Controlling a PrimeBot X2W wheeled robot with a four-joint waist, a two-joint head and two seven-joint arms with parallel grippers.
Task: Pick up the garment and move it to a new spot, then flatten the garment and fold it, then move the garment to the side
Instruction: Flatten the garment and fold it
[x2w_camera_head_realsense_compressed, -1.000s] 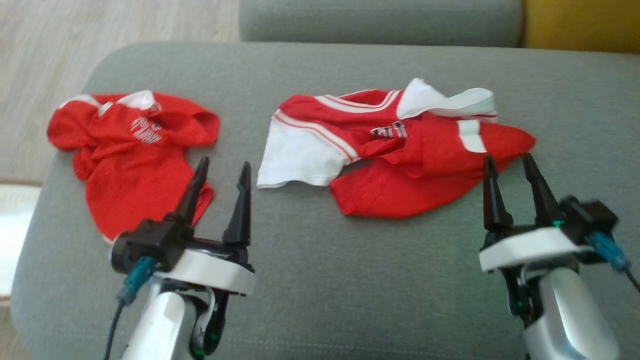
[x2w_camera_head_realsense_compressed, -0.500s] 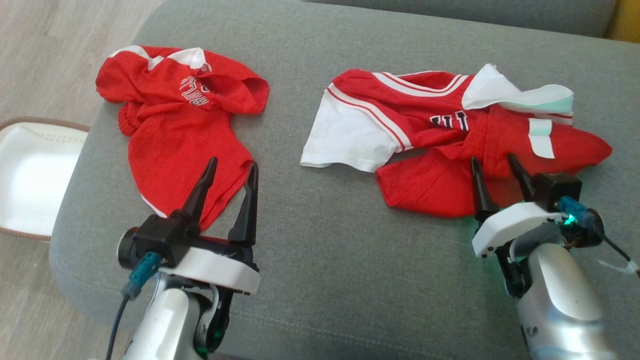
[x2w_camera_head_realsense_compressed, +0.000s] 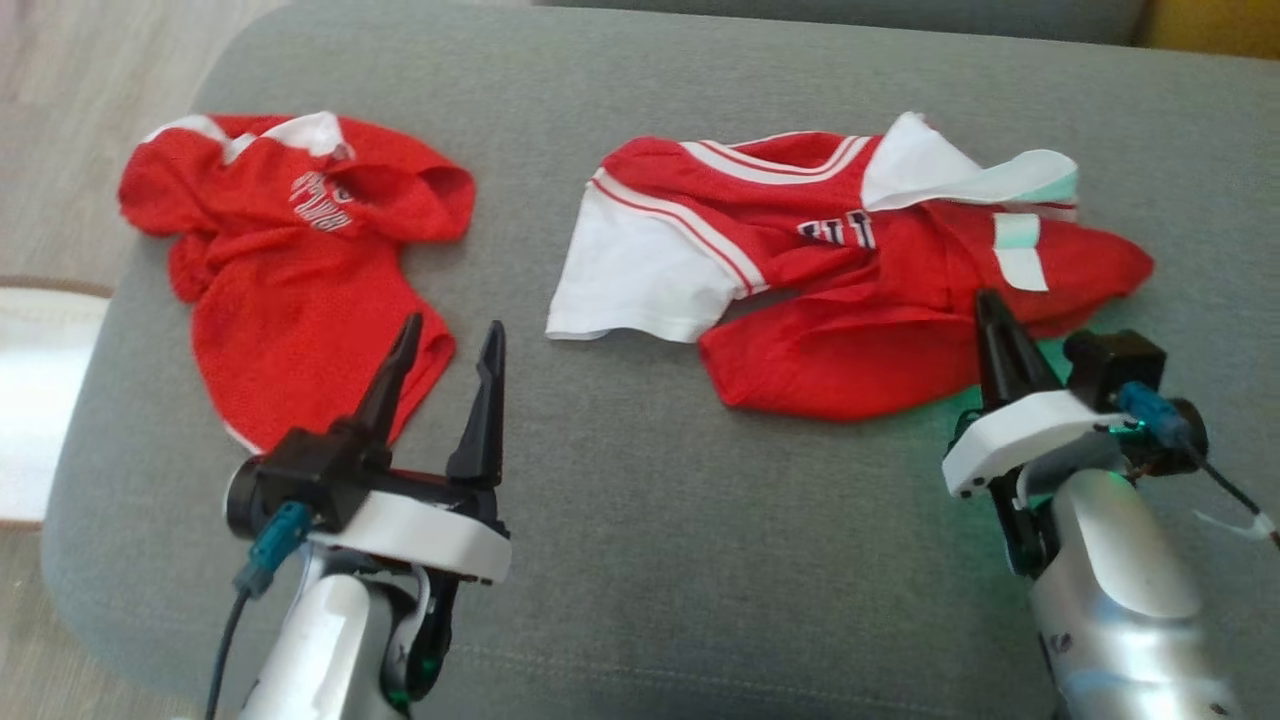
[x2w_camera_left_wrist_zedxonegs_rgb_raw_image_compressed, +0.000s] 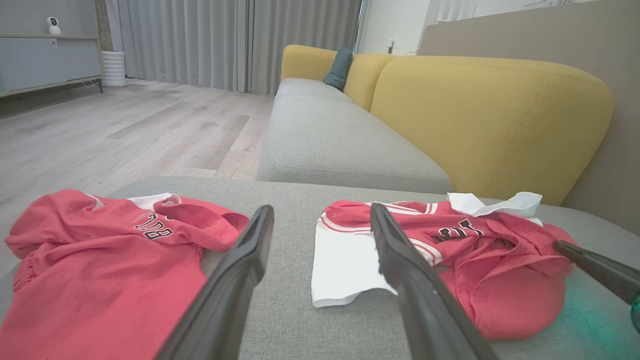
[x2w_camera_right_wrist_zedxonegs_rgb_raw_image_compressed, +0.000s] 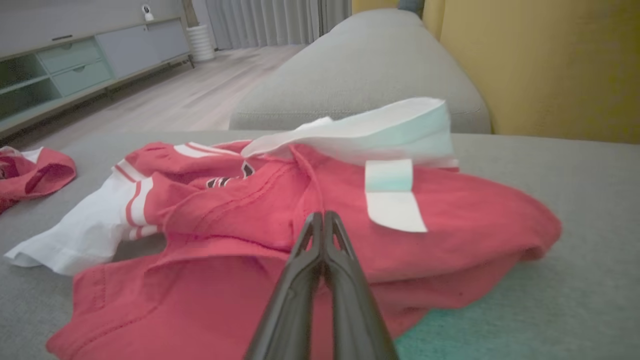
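Red garment on grey sofa (crumpled), right gripper closed

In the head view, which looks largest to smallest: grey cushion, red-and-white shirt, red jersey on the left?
Largest: grey cushion
Next: red-and-white shirt
Smallest: red jersey, though not much smaller than the shirt.

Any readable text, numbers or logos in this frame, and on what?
"BUL": white letters on the left jersey, the rest folded under; reading uncertain.
Dark characters on the right jersey: partly folded, unreadable.
White tag on it: no print visible.
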